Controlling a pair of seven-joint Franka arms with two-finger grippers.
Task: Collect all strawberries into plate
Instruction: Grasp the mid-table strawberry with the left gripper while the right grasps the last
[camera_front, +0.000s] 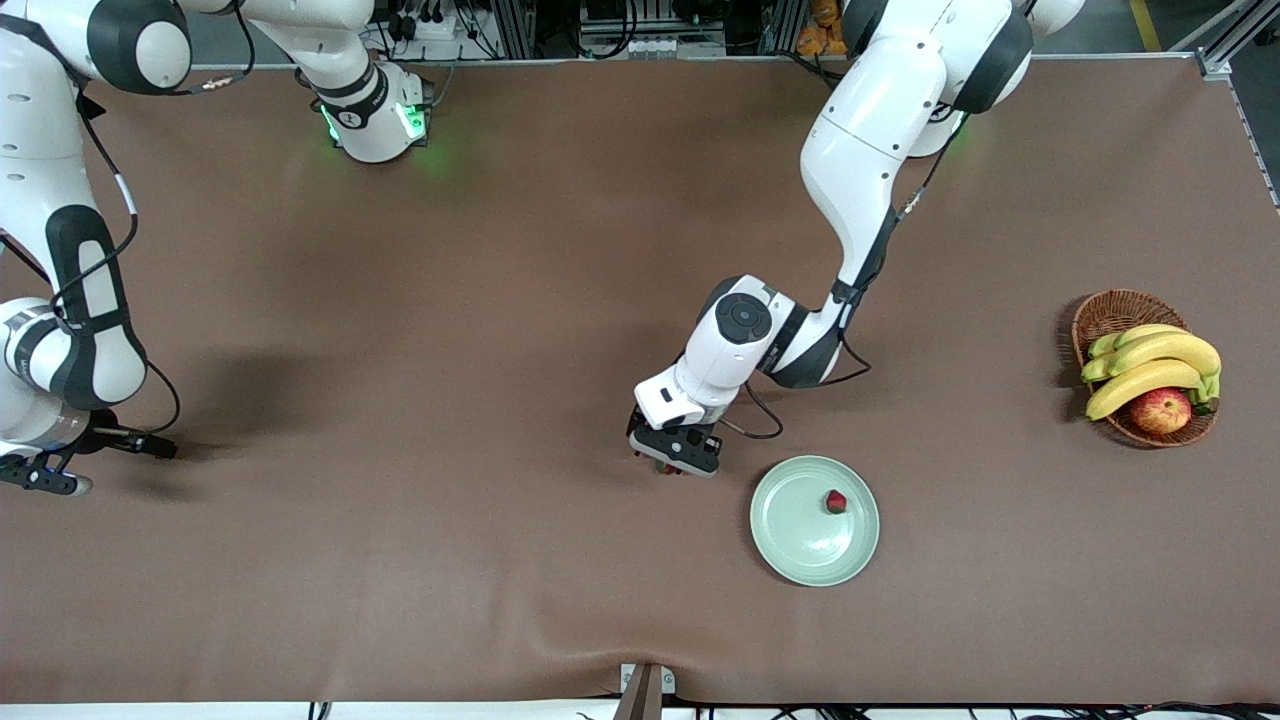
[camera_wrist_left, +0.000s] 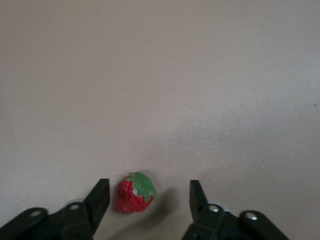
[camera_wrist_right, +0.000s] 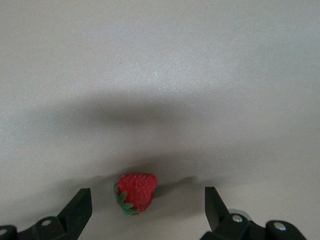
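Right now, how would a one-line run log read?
left end effector: straddling strawberry | right end effector: open around another strawberry | plate: one strawberry

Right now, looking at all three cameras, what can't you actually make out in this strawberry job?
- Front view: the left gripper hides nearly all of the strawberry under it; only the left wrist view shows it between the fingers.
- Front view: the right gripper sits at the frame's edge; the strawberry in its wrist view cannot be seen.
- Left wrist view: finger contact with that berry is unclear.
- One strawberry lies on the plate.
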